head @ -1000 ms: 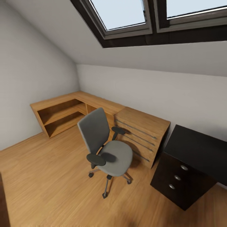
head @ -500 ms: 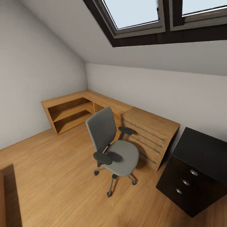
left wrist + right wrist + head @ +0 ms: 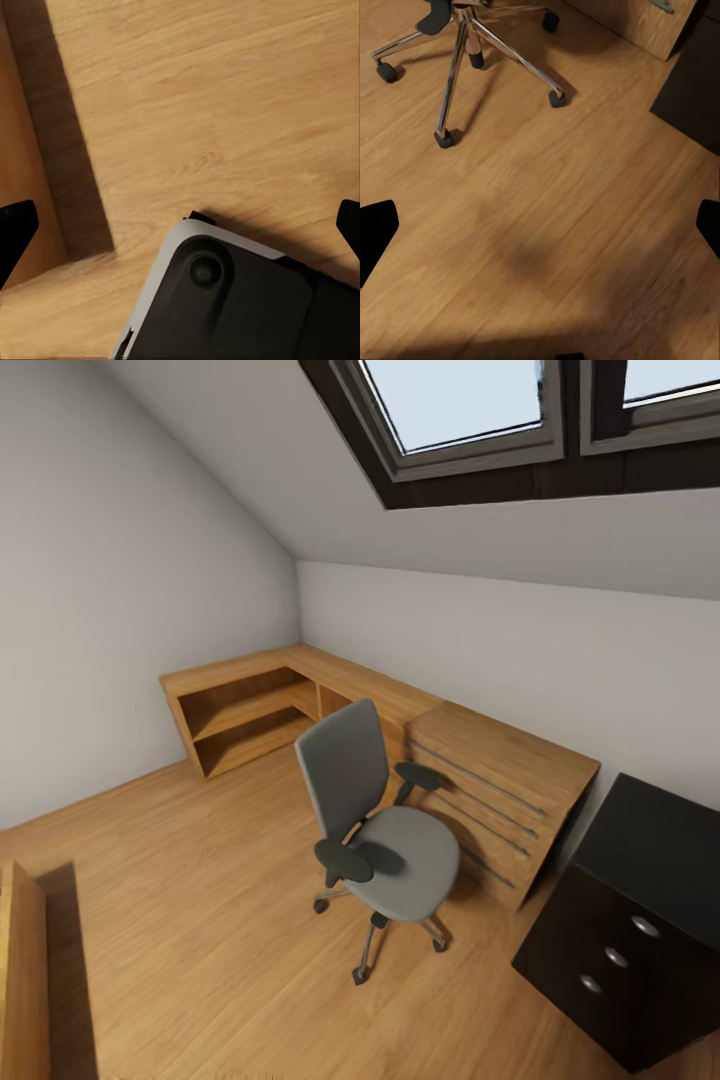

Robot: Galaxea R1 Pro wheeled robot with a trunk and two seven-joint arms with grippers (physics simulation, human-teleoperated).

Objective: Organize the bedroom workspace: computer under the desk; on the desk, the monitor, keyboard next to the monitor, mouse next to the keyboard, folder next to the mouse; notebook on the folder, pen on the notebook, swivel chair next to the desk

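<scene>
The grey swivel chair [image 3: 385, 830] with black armrests stands on the wood floor, its back toward the room's corner. Its seat is bare grey. Right behind it is the drawer block [image 3: 500, 790] of the L-shaped wooden desk [image 3: 300, 670], whose top is bare. The right wrist view looks down on the chair's chrome legs and casters [image 3: 472, 45]. My right gripper [image 3: 540, 225] hangs open over the floor a little short of them. My left gripper [image 3: 180, 225] is open too, above the floor and my own base [image 3: 240, 300].
A black cabinet [image 3: 630, 920] with three round knobs stands right of the drawer block. A wooden furniture edge [image 3: 25, 980] rises at the lower left, close to my left side. Open shelves [image 3: 250, 720] fill the desk's left wing. Skylights [image 3: 460, 400] sit in the sloped ceiling.
The whole picture has slid to the right, so the camera has turned left. A wooden furniture edge has come into sight at the lower left. The chair itself has not moved.
</scene>
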